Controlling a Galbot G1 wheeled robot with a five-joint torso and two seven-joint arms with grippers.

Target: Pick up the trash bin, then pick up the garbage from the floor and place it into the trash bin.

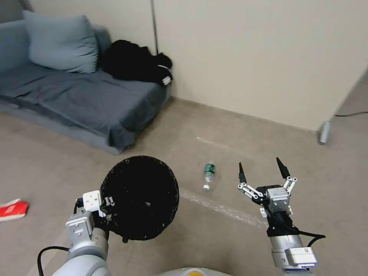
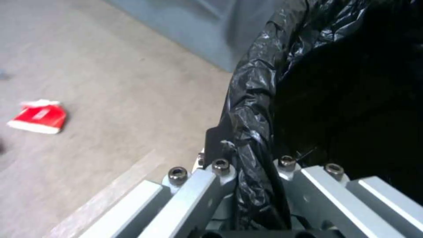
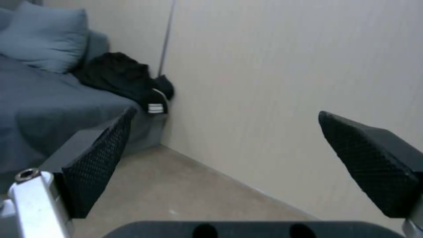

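The trash bin [image 1: 142, 197] with its crinkly black bag liner hangs above the floor at lower left, its mouth facing me. My left gripper [image 1: 105, 209] is shut on the bin's rim [image 2: 251, 138], one finger outside and one inside the liner. A small plastic bottle [image 1: 208, 175] with a green label, a piece of the garbage, lies on the floor between the bin and my right gripper [image 1: 262, 168]. The right gripper is open, empty, and held off the floor to the right of the bottle. A flattened red-and-white carton [image 1: 12, 210] lies on the floor at far left.
A grey-blue sofa [image 1: 76, 96] with a cushion and a black garment [image 1: 134, 63] stands at the back left against the beige wall [image 1: 249, 50]. A grey cylinder [image 1: 324, 132] stands on the floor by the wall corner at right, with a black cable beyond it.
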